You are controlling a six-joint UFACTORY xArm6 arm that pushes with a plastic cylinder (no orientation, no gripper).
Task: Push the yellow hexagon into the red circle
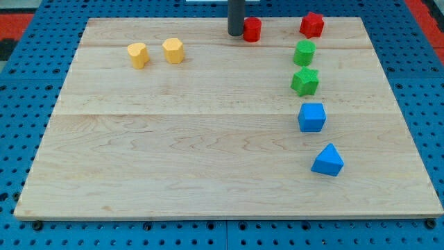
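Nearest the camera, a blue triangular block (327, 161) lies at the lower right of the wooden counter (173, 160), with a blue cube (311, 117) just above it. Higher up sit a green star (304, 82), a green cylinder-like block (304, 53) and a red star (312, 25). Upper left holds the yellow hexagon (173, 51) beside a yellow heart-like block (138, 55) — well apart from the red circle (252, 29) at top centre. My tip (236, 34) touches that circle's left side. No claw exists here — only the rod.
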